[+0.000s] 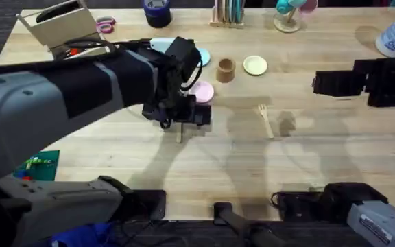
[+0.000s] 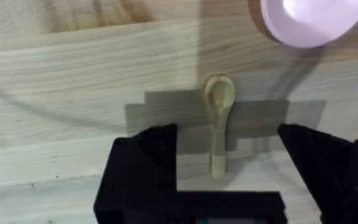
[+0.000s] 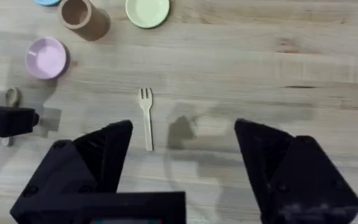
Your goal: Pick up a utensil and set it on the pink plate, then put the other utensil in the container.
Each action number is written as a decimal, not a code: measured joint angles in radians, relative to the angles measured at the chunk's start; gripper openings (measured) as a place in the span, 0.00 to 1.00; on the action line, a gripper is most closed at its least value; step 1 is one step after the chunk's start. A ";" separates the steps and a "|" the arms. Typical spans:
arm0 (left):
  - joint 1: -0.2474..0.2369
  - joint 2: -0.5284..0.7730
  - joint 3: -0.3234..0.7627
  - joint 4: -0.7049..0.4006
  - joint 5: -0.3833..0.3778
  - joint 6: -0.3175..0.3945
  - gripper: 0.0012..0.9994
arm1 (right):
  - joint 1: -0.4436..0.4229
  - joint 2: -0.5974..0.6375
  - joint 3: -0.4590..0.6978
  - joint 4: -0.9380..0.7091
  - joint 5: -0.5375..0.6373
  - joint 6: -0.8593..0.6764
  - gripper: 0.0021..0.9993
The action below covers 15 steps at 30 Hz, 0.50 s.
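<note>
Between spread left tool (image 2: 227,155) fingers: spoon (image 2: 219,112), flat on table.

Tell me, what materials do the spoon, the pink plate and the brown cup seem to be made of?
The spoon looks like pale, unvarnished wood with a matte surface. The pink plate seems to be smooth plastic or silicone, since it shows a soft sheen. The cup looks like wood or wood-coloured plastic; I cannot tell which.
</note>
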State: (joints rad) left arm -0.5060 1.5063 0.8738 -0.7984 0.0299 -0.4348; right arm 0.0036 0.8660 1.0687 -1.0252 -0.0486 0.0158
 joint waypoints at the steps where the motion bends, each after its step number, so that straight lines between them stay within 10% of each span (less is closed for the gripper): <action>1: 0.000 0.000 0.000 0.001 0.000 -0.001 0.99 | 0.000 0.000 0.000 0.000 0.000 0.000 1.00; 3: 0.000 0.000 -0.001 0.001 0.000 -0.007 0.99 | 0.000 0.000 0.000 0.000 0.000 0.000 1.00; 5: 0.007 0.000 -0.004 -0.016 -0.027 -0.012 0.65 | 0.000 0.000 0.000 0.000 0.000 0.000 1.00; 15: 0.007 0.000 -0.005 -0.023 -0.011 -0.026 0.06 | 0.000 0.000 0.000 0.000 0.000 0.000 1.00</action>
State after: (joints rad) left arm -0.4988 1.5060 0.8684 -0.8217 0.0186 -0.4613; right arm 0.0036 0.8661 1.0687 -1.0252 -0.0489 0.0158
